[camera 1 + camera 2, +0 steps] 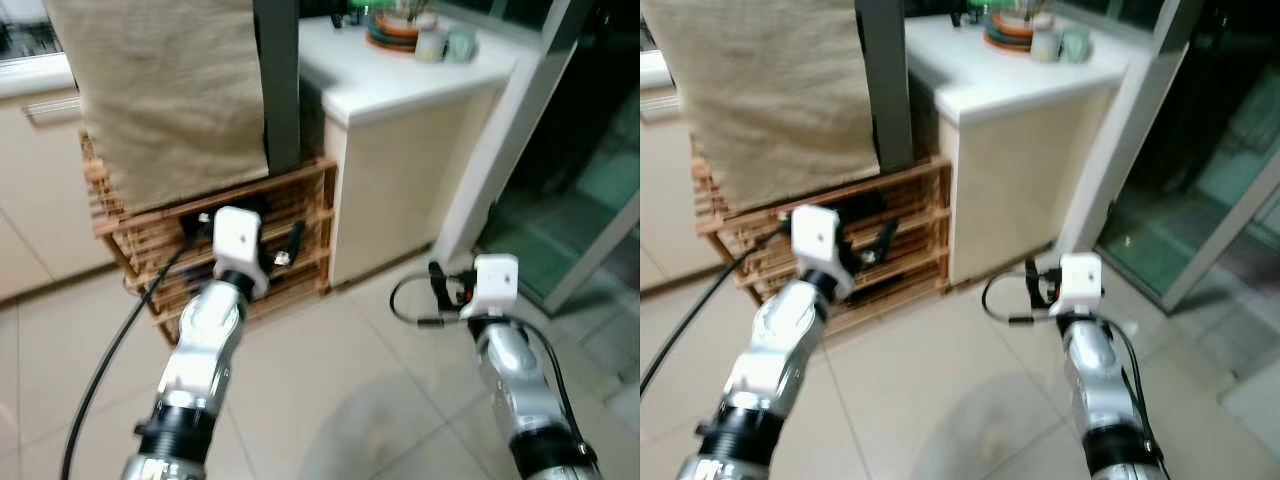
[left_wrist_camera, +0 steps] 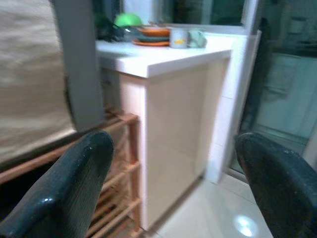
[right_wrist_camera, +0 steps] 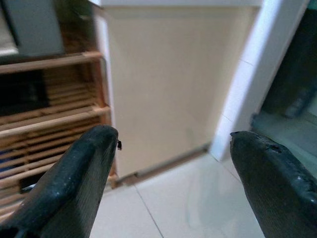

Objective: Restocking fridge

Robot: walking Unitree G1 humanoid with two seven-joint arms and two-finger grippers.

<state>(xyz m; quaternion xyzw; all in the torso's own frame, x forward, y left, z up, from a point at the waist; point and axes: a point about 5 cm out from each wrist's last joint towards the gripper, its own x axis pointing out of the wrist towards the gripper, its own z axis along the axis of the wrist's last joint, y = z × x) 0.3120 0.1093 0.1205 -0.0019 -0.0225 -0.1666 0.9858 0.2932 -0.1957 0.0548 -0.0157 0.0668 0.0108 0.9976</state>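
My left gripper is open with nothing between its fingers. It is held out low in front of a wooden slatted rack and the corner of a cream cabinet. My right gripper is open too and holds nothing. It points at the cream cabinet front, above the floor and apart from it. A dark grey upright panel stands on top of the rack; I cannot tell what it belongs to.
A beige cloth drapes over the front of the grey thing on the rack. The white counter carries stacked plates and two cups. A white door frame and glass sliding door stand to the right. Pale floor tiles lie below.
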